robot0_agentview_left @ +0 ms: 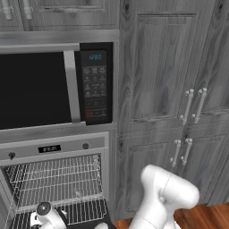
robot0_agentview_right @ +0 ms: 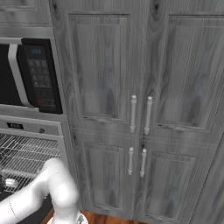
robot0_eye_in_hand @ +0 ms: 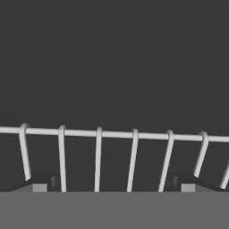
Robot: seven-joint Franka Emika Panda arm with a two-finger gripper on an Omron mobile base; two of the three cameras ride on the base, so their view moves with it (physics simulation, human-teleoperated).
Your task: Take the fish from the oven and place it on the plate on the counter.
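**Arm low over the oven rack, fish not made out for certain**

The oven (robot0_agentview_left: 56, 188) stood open, its wire rack showing, and the white arm reached low over the rack in front of it. In the hand view the gripper (robot0_eye_in_hand: 109, 187) sat right against a rack's front rail (robot0_eye_in_hand: 112, 133), finger tips (robot0_eye_in_hand: 38, 187) set wide apart, nothing between them. The fish could not be made out for certain anywhere, so which way it lay from the gripper, or how its long axis ran, I couldn't call. Above, the microwave (robot0_agentview_left: 42, 87) display (robot0_agentview_left: 95, 57) read what looked like 12:00; the oven's own display (robot0_agentview_left: 49, 149) was too blurred.
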